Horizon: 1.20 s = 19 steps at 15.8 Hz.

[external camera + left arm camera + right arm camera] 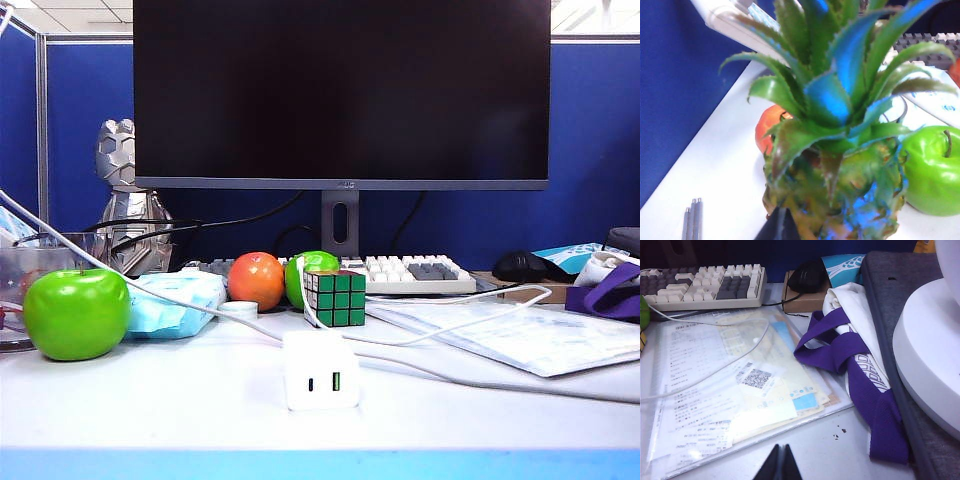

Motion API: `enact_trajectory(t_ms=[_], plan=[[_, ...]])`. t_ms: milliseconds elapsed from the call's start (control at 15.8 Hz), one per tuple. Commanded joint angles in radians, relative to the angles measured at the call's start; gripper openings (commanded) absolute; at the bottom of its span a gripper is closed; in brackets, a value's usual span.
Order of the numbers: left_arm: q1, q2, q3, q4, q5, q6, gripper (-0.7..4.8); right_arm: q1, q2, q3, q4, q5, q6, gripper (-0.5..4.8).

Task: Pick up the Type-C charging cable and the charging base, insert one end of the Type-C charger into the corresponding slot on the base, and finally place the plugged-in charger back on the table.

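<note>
The charging base [321,371] is resting at the desk's [150,410] front centre, ports facing the exterior camera. The Type-C charging cable [470,320] is trailing from behind it toward the right, its long axis running roughly crosswise. Both hands are being held fully closed and empty: the left hand [779,225] in front of a pineapple [840,165], the right hand [780,464] over papers [730,395] (the side where the cable is lying, probably nearer).
</note>
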Motion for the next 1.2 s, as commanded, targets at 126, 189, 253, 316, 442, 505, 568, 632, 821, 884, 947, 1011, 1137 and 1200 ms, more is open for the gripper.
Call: enact_trajectory(t_ms=[126,189,253,316,442,505,568,632,821,884,947,1011,1137,1200], plan=[[0.000,-0.002,-0.001,-0.012,0.004,-0.001,-0.03,0.001,-0.002,-0.007,0.000,-0.003,0.003,-0.06],[0.000,-0.002,-0.002,-0.012,0.004,-0.005,-0.03,0.001,-0.002,-0.007,0.000,-0.003,0.003,-0.06],[0.000,-0.002,-0.001,-0.012,0.004,-0.023,-0.03,0.001,-0.002,-0.007,0.001,-0.003,0.003,-0.06],[0.000,-0.002,-0.001,-0.011,0.004,-0.047,-0.03,0.001,-0.002,-0.007,0.005,-0.003,0.004,-0.06],[0.000,-0.002,0.011,-0.007,0.000,-0.169,-0.03,0.001,-0.002,-0.002,0.025,-0.002,0.020,-0.06],[0.000,-0.002,0.021,-0.007,0.000,-0.212,-0.03,0.001,-0.002,0.010,0.031,-0.002,0.053,-0.06],[0.000,-0.002,0.039,-0.008,0.000,-0.245,-0.03,0.001,-0.002,0.033,0.030,0.002,0.086,-0.06],[0.000,-0.002,0.066,-0.006,0.000,-0.249,-0.03,0.001,-0.002,0.058,0.030,0.002,0.095,-0.06],[0.000,0.022,0.219,-0.002,-0.043,-0.293,-0.03,0.001,-0.001,0.198,-0.016,0.098,0.094,-0.06],[0.000,0.049,0.261,-0.001,-0.049,-0.293,-0.03,0.001,0.001,0.243,-0.034,0.133,0.092,-0.07],[0.000,0.115,0.323,0.012,-0.049,-0.293,-0.03,0.001,0.014,0.294,-0.040,0.157,0.085,-0.06],[0.000,0.195,0.380,0.030,-0.048,-0.293,-0.03,0.001,0.045,0.342,-0.039,0.159,0.082,-0.06],[0.000,0.346,0.492,0.031,0.002,-0.293,-0.03,0.001,0.118,0.409,-0.037,0.154,0.082,-0.06],[0.000,0.399,0.539,0.032,0.043,-0.291,-0.03,0.002,0.157,0.441,-0.037,0.151,0.082,-0.06]])
